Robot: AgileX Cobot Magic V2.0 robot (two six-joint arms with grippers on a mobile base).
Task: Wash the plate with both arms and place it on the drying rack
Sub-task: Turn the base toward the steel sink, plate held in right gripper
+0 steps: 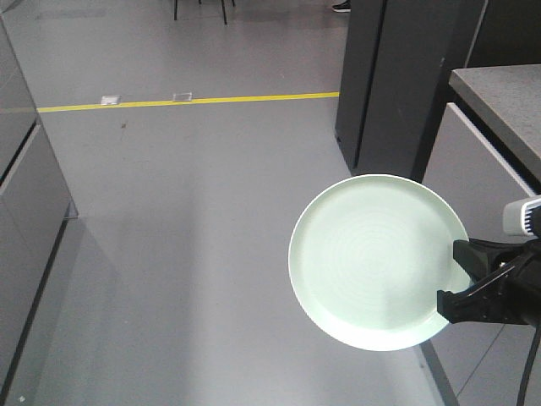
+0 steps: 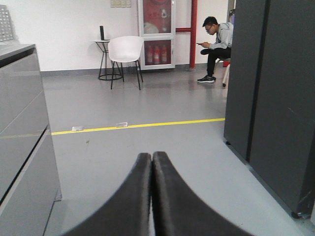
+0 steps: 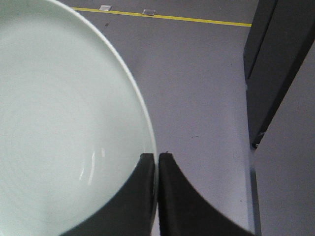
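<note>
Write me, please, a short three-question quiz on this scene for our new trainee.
1. True or false: the left tool is shut with nothing between its fingers.
2. Where does the right tool grip the plate? A) at its rim B) at its centre C) nowhere, it only hovers
3. Fill in: the line across the floor is coloured ____.

Key: 1 true; 2 A; 3 yellow.
</note>
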